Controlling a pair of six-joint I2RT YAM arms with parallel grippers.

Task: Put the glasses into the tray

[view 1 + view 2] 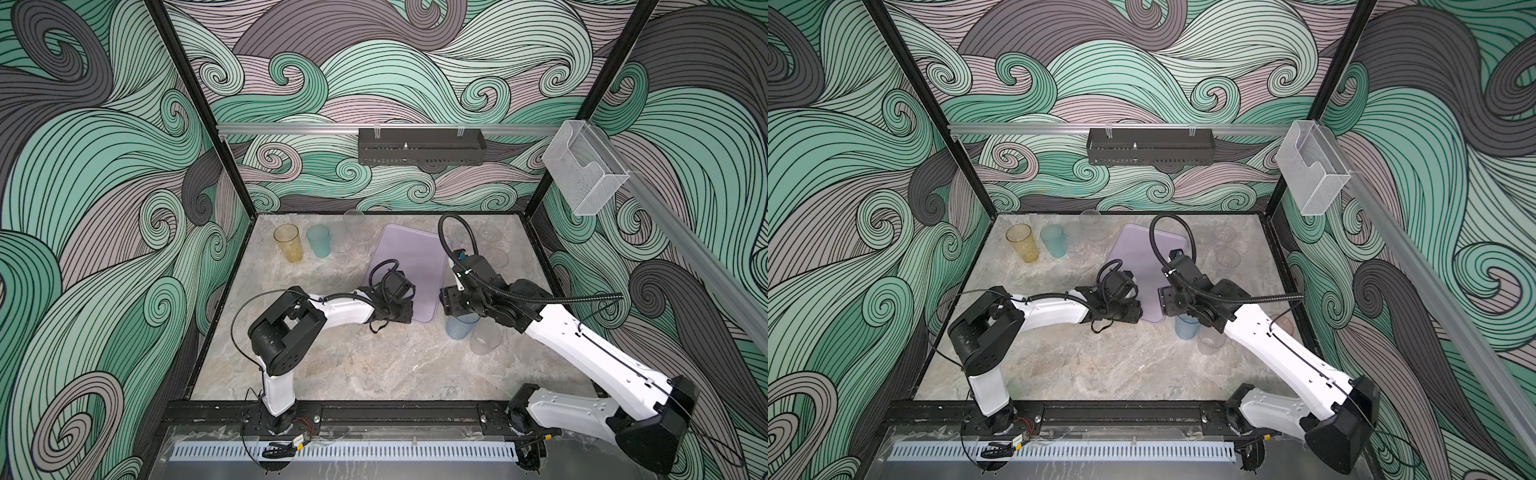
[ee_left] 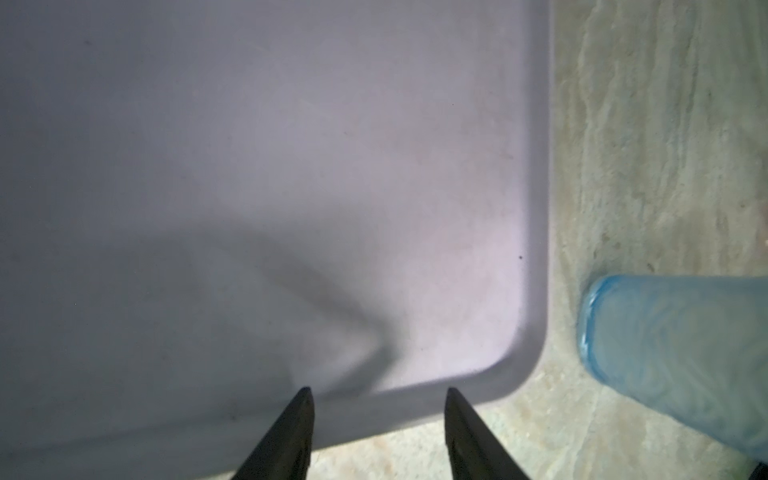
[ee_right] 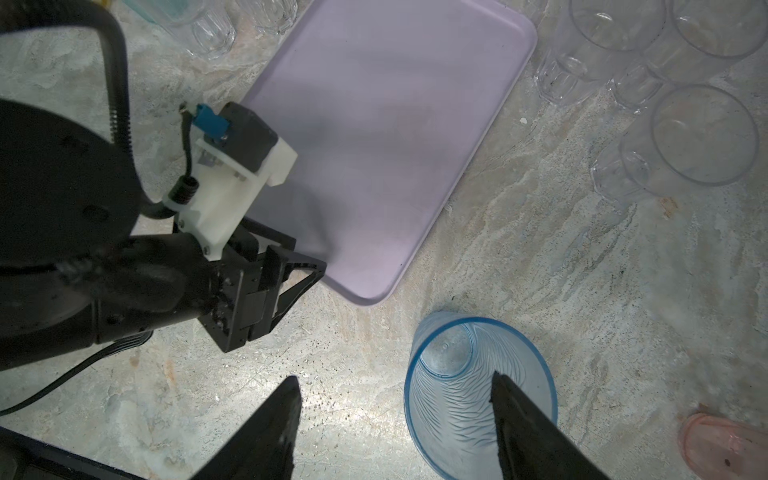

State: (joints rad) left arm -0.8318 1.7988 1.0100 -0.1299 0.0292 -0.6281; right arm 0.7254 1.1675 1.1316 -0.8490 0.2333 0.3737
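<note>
The lavender tray [image 1: 409,257] lies mid-table, and its visible floor is bare. My left gripper [image 2: 379,395] hangs open over the tray's near corner rim [image 2: 536,340] with nothing between its fingers. A blue tumbler [image 3: 449,395] stands upright on the table just off that corner, and shows in both top views [image 1: 459,330]. Over it my right gripper [image 3: 395,378] is open. One finger [image 3: 519,415] overlaps the tumbler's mouth and the other hangs over bare table; touch cannot be told. An amber tumbler [image 1: 288,243] and a teal tumbler [image 1: 318,241] stand far left.
Clear glasses [image 3: 702,133] cluster right of the tray and more [image 1: 353,220] left of its far end. A clear cup [image 1: 484,338] and a pink cup [image 3: 723,444] stand beside the blue tumbler. A black rack [image 1: 419,145] and an acrylic box [image 1: 586,166] hang on the walls.
</note>
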